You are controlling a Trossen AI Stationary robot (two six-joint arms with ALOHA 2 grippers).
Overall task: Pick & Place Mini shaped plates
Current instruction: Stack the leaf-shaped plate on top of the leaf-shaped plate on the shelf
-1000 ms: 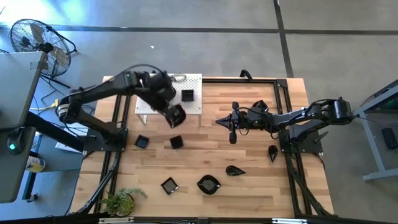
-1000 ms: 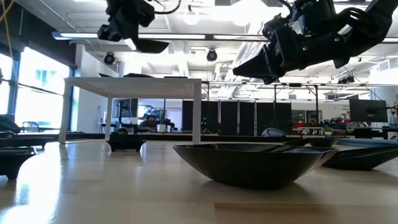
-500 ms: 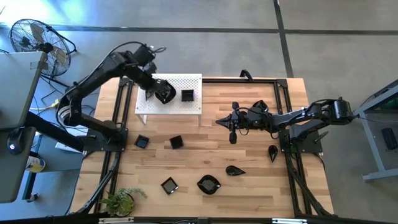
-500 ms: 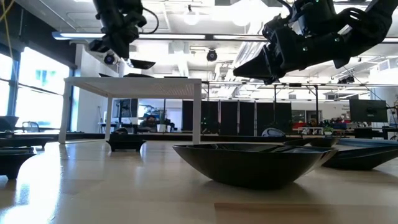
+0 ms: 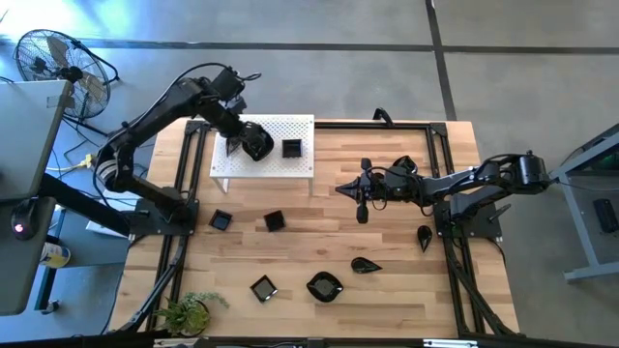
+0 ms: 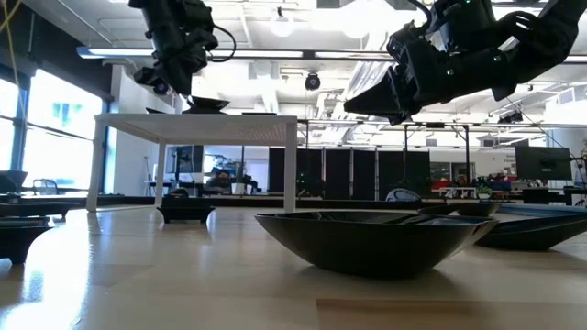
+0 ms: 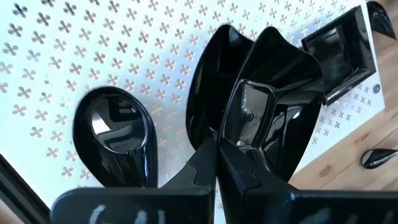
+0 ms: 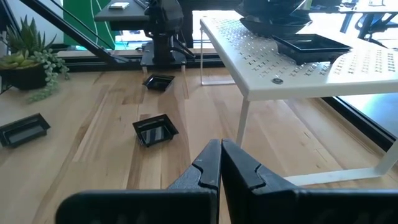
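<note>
The left pincer (image 5: 253,145) hangs over the white perforated board (image 5: 298,130) at about 11 o'clock on the bench (image 5: 387,242), its fingers clamped on the rim of a wavy black plate (image 7: 273,93); in the low view that plate (image 6: 204,104) sits level, at or just above the board's top. On the board beside it lie a teardrop plate (image 7: 115,134) and a square plate (image 5: 291,148), the square one just at 3 o'clock of the held plate. The right pincer (image 5: 362,205) hovers above the bench's middle, near 1 o'clock, its fingers pressed together with nothing between them. Loose on the wood are more mini shaped plates: two square ones (image 5: 221,220) and (image 5: 274,220) in front of the board, another square plate (image 5: 263,288) and a rounded wavy plate (image 5: 324,286) toward 6 o'clock, and leaf plates (image 5: 366,265) and (image 5: 424,235) toward 4 o'clock. A potted plant (image 5: 186,311) stands at the 7 o'clock corner. No brand, label or writing can be read anywhere.
</note>
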